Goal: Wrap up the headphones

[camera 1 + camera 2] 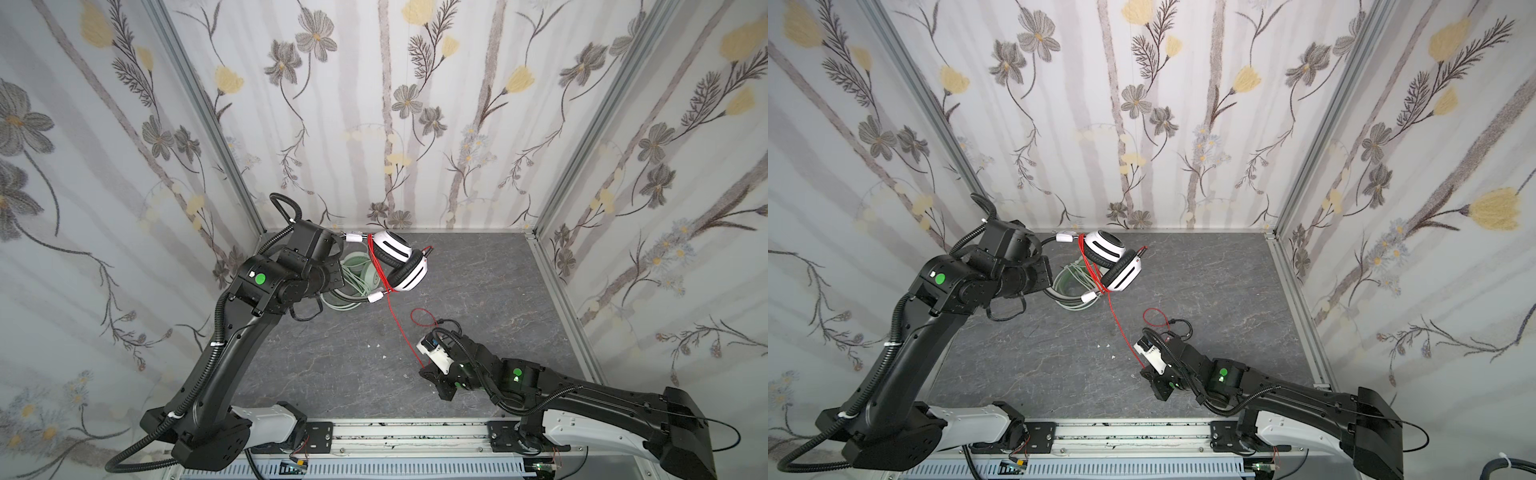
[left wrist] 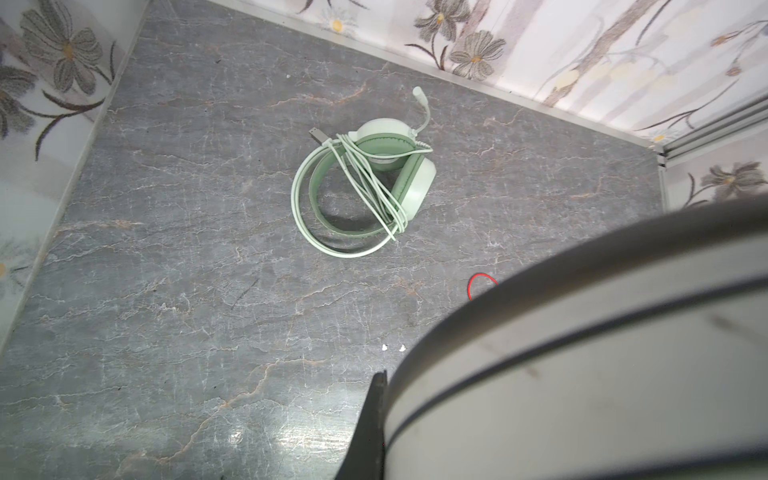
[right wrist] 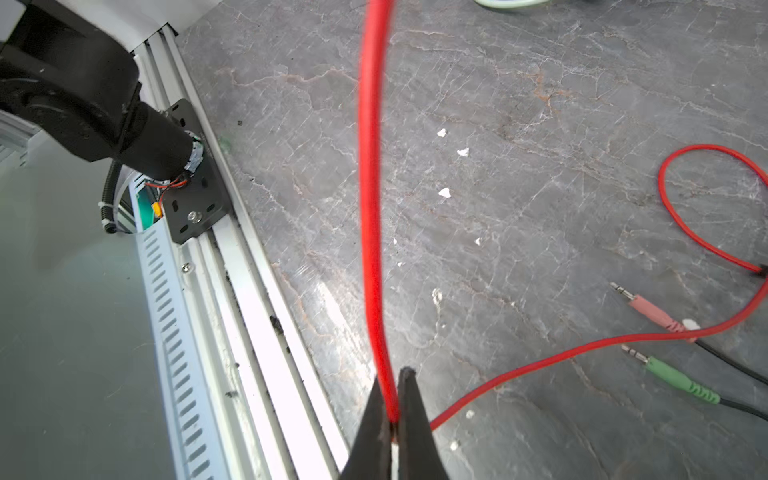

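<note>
Red cord [image 3: 370, 208] runs from the right pincer [image 3: 394, 374] (clamped on it) to the white-and-black headset [image 1: 399, 253].

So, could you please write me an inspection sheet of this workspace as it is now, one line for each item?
Surface: grey marbled tabletop.
Job's things: mint-green headset lies on the table, its pale cord wound around it; white-and-black headset is held above the table, with the red cord partly wound across it.
Clutter: small white crumbs.
End effectors: left end effector shut on the white-and-black headset's band; right end effector shut on the red cord.
Cables: the rest of the red cord loops on the table; pink plug and green plug on black leads lie beside it.
Surroundings: floral wallpaper walls; metal rail at the front.
</note>
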`<action>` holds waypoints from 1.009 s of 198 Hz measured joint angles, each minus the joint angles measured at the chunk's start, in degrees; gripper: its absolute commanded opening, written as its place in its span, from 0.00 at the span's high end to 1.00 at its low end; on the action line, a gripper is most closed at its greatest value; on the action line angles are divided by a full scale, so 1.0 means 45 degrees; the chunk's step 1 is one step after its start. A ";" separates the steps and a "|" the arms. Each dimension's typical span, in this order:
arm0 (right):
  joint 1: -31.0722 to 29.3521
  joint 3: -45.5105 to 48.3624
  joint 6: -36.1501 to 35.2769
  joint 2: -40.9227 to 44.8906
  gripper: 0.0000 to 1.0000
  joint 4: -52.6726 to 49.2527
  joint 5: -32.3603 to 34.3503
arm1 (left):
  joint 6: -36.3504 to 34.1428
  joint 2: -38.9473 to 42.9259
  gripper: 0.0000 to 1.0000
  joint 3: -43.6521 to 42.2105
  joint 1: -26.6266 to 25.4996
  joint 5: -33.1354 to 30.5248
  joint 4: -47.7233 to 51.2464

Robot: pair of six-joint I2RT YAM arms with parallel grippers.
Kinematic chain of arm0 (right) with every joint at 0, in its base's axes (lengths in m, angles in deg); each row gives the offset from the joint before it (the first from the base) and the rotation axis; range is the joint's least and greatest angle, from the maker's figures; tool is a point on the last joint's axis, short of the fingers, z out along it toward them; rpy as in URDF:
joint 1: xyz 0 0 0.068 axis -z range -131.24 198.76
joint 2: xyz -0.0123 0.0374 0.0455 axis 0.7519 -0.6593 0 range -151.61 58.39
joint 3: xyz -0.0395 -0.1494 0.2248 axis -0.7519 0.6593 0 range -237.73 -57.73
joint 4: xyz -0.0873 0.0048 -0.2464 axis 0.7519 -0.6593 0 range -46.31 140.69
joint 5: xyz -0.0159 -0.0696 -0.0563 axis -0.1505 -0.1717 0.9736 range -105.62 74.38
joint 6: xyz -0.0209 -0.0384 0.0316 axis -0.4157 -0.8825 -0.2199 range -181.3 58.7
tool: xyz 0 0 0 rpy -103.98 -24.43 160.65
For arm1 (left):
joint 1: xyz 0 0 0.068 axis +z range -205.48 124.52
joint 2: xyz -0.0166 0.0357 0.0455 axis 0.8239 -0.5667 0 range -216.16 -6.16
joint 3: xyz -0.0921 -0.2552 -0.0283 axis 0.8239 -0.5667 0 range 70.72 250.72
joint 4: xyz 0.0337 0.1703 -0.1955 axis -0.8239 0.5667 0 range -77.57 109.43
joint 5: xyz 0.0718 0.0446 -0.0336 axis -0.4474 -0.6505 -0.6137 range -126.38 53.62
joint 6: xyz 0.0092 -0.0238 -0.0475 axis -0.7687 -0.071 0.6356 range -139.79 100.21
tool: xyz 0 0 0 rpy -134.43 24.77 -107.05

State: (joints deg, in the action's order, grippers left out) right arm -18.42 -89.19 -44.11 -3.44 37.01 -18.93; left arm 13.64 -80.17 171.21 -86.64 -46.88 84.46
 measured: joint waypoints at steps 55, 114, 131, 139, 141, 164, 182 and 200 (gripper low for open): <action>-0.2560 -0.2132 0.1302 0.1579 1.00 -0.3458 0.2404 | -0.0010 0.0058 1.00 -0.1685 0.0214 -0.0797 -0.0534; -0.4920 -0.5668 0.1792 0.0767 1.00 -0.5314 0.4605 | 0.0325 -0.0204 1.00 -0.3070 0.0223 -0.1899 -0.0831; -0.5343 -0.6625 0.1783 0.0311 1.00 -0.5600 0.5129 | 0.0374 -0.0267 1.00 -0.3254 0.0223 -0.2123 -0.0894; -0.5469 -0.6946 0.1744 0.0131 1.00 -0.5625 0.5333 | 0.0389 -0.0267 1.00 -0.3317 0.0223 -0.2161 -0.0918; -0.5498 -0.7009 0.1724 0.0087 1.00 -0.5634 0.5396 | 0.0403 -0.0262 1.00 -0.3337 0.0223 -0.2171 -0.0918; -0.5629 -0.7563 0.1588 -0.0112 1.00 -0.5765 0.5901 | 0.0418 -0.0185 1.00 -0.3585 0.0223 -0.2166 -0.1015; -0.5639 -0.7815 0.1409 0.0058 1.00 -0.5955 0.6547 | 0.0296 0.0039 1.00 -0.3881 0.0219 -0.2176 -0.1107; -0.5435 -0.7844 0.1389 0.0607 1.00 -0.6115 0.7125 | 0.0015 0.0233 1.00 -0.4303 0.0087 -0.2123 -0.1185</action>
State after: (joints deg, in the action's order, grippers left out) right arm -42.88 -124.49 -37.86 -0.70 9.50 13.14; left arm 13.71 -79.13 151.84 -86.24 -56.43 79.12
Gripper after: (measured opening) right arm 0.053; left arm 0.069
